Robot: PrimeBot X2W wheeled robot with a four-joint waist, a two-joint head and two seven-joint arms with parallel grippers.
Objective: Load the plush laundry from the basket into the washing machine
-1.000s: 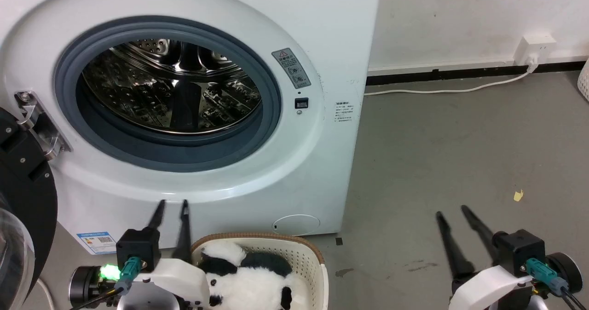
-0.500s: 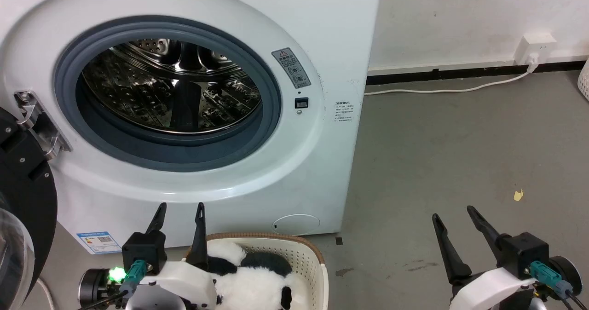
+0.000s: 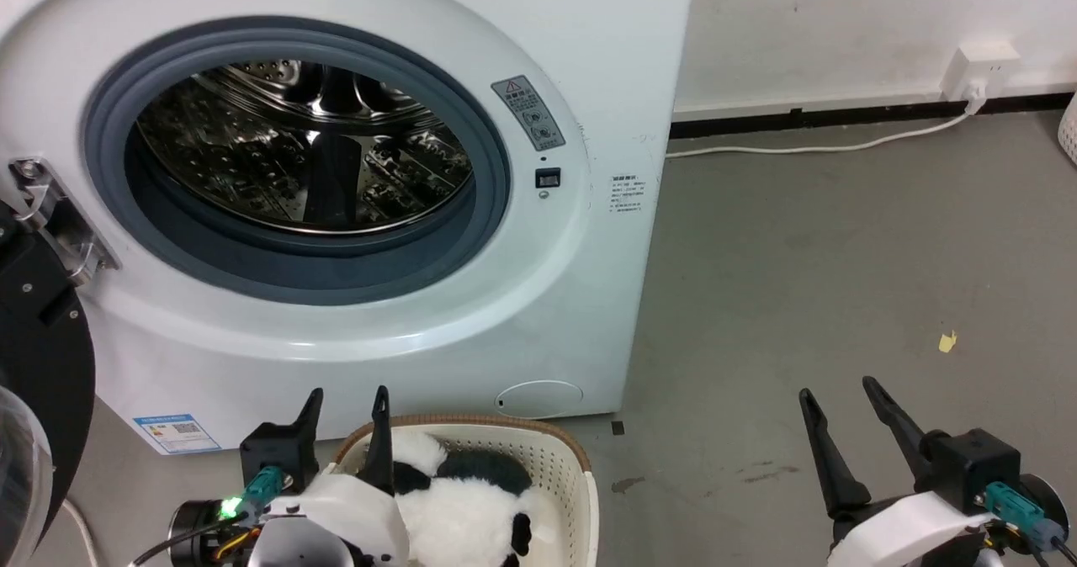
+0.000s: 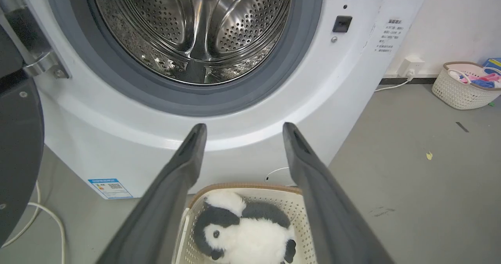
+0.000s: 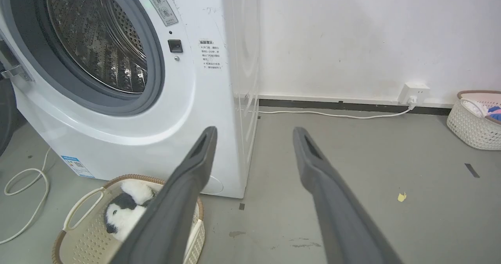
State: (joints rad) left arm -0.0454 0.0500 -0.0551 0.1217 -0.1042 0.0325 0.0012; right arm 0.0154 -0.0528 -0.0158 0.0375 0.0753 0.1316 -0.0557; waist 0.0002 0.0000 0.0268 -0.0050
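1. Two long dark fingers of the left gripper (image 3: 349,394) are standing spread apart, gripping nothing, by the left rim of the cream perforated plastic basket (image 3: 471,422).
2. The fluffy black-and-white penguin-like plush toy (image 3: 458,508) is lying inside that basket, before the large white front-loading washing machine (image 3: 589,45), whose black-framed round door (image 3: 38,365) is hanging open.
3. The right gripper (image 3: 839,390) is likewise gaping empty over the grey floor (image 3: 799,256), well apart.
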